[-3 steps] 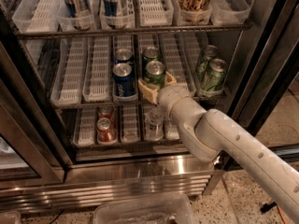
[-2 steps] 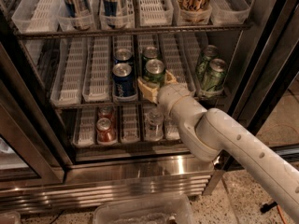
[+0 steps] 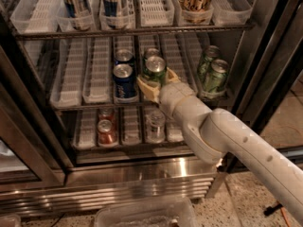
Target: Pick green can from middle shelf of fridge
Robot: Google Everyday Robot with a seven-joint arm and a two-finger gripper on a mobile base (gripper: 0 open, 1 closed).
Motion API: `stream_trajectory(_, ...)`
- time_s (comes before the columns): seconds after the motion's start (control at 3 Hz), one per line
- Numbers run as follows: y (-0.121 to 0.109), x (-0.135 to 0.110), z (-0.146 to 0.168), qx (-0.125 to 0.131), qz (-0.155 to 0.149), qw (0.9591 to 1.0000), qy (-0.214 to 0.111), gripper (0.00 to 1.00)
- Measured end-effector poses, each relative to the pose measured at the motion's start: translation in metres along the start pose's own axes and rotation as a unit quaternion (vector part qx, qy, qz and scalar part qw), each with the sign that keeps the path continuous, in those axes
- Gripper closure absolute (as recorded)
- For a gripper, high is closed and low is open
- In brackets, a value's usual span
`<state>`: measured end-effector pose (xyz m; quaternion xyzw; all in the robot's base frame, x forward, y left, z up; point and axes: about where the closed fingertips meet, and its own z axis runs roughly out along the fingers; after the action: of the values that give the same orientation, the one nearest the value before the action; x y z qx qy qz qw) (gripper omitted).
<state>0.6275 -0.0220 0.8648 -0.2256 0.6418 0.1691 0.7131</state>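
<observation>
- Camera view: the pincer is inside the fridge, at the front of the middle shelf. The pale arm comes in from the near right.
- The green can is upright above the near end of its lane tray, just right of a blue can. The pincer looks clamped on its lower body, with one pale finger at its left front and the other at its right. The silver top shows free above them.
- The can is already being lifted off its lane, so I judge the step in hand to be the lift and withdrawal.
- To do it well, keep the squeeze firm and the can upright, raise it only enough to clear the tray's front lip, then draw straight back toward the near side along the lane.
- The blue can is just beside the left finger, so any sideways drift to the left could knock it; pull along the lane's line.
- A second green-topped can stands directly behind and should stay put if the pull is straight.
- The upper shelf rail is close overhead, so a high lift risks striking it.
- Two more green cans stand well to the right, clear of the path.
</observation>
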Motion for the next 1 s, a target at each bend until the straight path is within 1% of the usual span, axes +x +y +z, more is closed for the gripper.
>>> stream_trajectory(0.33,0.005,-0.023,-0.013,-0.012,-0.013,0.9997,-0.017,1.0)
stream_trajectory(0.67,0.011,-0.05,-0.02,-0.044,0.001,0.9988,-0.02,1.0)
stream_trajectory(1.0,0.023,-0.071,-0.02,-0.093,0.028,0.9953,0.0,1.0)
